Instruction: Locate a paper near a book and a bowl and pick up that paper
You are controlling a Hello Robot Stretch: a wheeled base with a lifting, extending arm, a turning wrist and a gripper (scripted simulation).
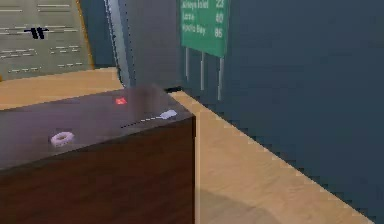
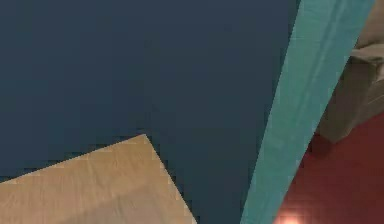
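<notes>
Fwd view: dark blue wall takes the right and far side, w/ a green sign on it at top. Wood floor runs along its foot. Near left stands a dark brown cabinet. Cream doors are far left.

On the cabinet top are 3 small bits. A thin utensil w/ pale end lies near the right edge, long axis left-right. A white ring-like thing is nearer and further left, and a red blob lies toward the far edge. By shape, none of them reads as paper, book or bowl.

Arm side view: same blue wall far left, wood floor near left, teal post right of middle, red floor and a beige seat far right.

Paper's place: can't tell, so its direction from the gripper can't be fixed either. Gripper state: can't tell. Judgement: search step, no reach set up; base prob needs to drive or turn on to other surfaces.
</notes>
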